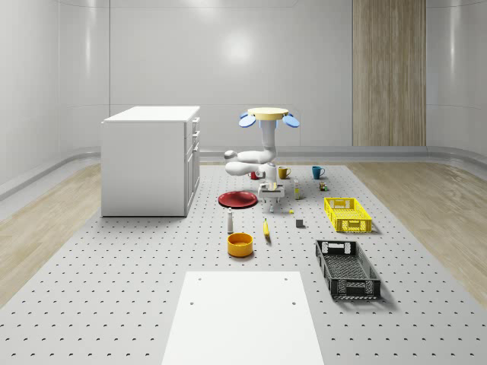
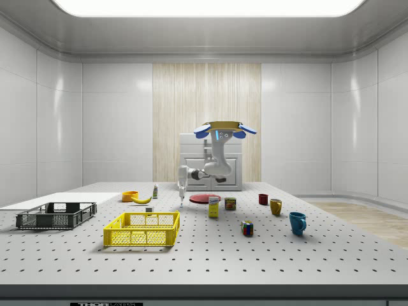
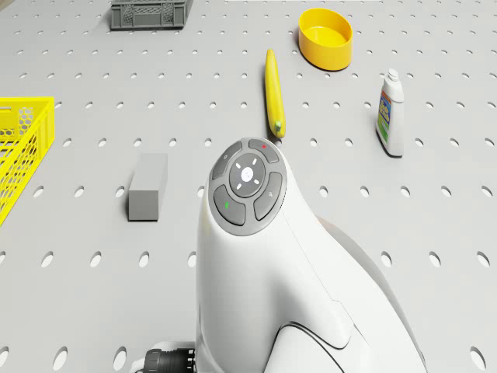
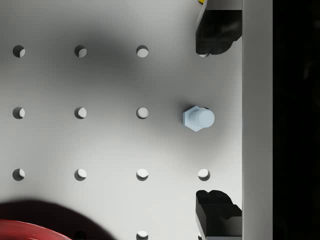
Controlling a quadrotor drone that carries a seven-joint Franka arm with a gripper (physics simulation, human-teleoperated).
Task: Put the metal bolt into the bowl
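A pale blue metal bolt (image 4: 198, 118) stands on the perforated table (image 4: 100, 145), head down. My gripper (image 4: 216, 122) is open right above it, and the dark fingertips (image 4: 215, 42) sit on either side of the bolt without touching it. In the whole-scene view the gripper (image 1: 274, 199) hangs low over the table beside a red plate (image 1: 238, 199). The drone (image 1: 267, 115) hovers above it, its arm bent downward. The yellow-orange bowl (image 1: 240, 244) sits nearer the table's front, past a banana (image 1: 266, 228). In the drone view the bowl (image 3: 326, 37) stands upright with nothing in it.
A white bottle (image 1: 230, 221) stands between the plate and the bowl. Close by lie a grey block (image 1: 300, 223), a yellow crate (image 1: 347, 214) and a black crate (image 1: 347, 268). A white cabinet (image 1: 151, 160) stands at the left, mugs (image 1: 318, 172) behind.
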